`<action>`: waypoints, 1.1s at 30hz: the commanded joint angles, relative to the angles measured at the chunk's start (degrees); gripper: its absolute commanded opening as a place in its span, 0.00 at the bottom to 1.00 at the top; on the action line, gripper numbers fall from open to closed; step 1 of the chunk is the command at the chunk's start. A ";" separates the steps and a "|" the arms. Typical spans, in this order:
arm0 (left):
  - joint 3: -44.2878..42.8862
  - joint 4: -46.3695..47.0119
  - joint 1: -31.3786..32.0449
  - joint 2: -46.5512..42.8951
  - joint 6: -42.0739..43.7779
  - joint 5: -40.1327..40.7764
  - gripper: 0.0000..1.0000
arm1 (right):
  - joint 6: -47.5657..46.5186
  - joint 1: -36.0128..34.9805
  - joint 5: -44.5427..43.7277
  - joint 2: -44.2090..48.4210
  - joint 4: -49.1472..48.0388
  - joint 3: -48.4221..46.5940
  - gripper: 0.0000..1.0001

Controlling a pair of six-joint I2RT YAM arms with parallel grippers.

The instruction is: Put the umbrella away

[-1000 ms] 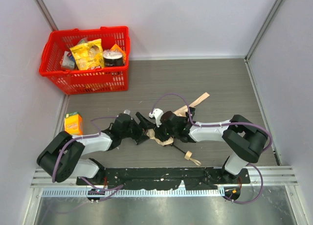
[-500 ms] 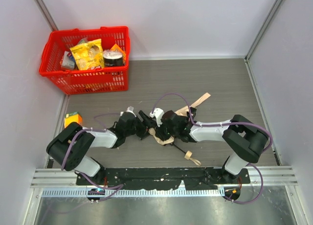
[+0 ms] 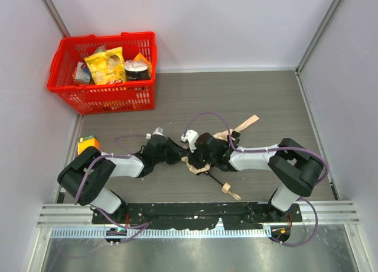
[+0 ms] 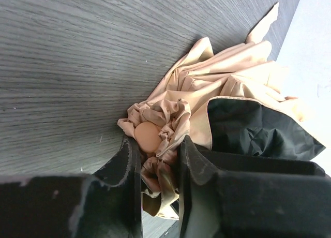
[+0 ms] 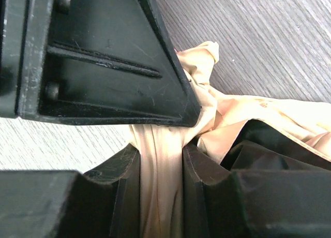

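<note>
1. The umbrella [image 3: 190,164] lay crumpled on the table [image 3: 266,94], between both arms.
2. The left gripper [image 4: 155,147] pinched bunched canopy fabric; the right gripper [image 5: 160,158] clamped another fold.
3. Roughly halfway, I judged: canopy loose, strap [image 3: 245,122] unfastened; 2 jobs seemed left, wrapping and fastening.

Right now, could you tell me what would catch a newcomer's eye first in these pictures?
In the middle of the table both arms meet over a crumpled beige umbrella, with the left pincer and the right pincer each clamped on a bunch of its cloth. In the far left corner a red basket stands out, filled with snack packets.
</note>
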State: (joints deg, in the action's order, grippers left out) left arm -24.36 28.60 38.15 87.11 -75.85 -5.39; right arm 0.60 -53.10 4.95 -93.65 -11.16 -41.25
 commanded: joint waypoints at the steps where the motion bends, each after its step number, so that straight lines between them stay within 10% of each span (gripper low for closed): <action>1: -1.04 -6.45 0.26 -1.94 10.81 7.93 0.06 | 3.25 -1.74 9.55 -1.37 3.77 0.04 0.08; 4: 0.01 -7.16 0.26 -4.05 11.08 8.46 0.00 | 8.18 -1.74 7.54 1.87 5.00 -0.05 0.43; 9: 1.59 -7.16 0.26 -5.20 10.38 8.46 0.00 | 17.66 -1.39 4.99 11.45 6.93 2.32 0.72; 17: 2.56 -5.66 1.05 -5.99 9.23 9.69 0.00 | 26.90 2.47 -4.74 32.80 26.23 -1.10 0.74; 24: 1.77 -8.03 2.01 -7.39 8.27 10.13 0.00 | 29.20 10.39 -7.16 33.97 34.54 -7.17 0.63; 33: 1.95 -12.69 2.36 -10.99 6.95 11.89 0.00 | 24.90 -4.80 -20.84 25.01 37.95 -18.57 0.69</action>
State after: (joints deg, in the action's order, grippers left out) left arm -22.70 20.23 40.14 78.15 -71.11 2.24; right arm 28.36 -52.60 -6.00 -65.80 23.66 -51.24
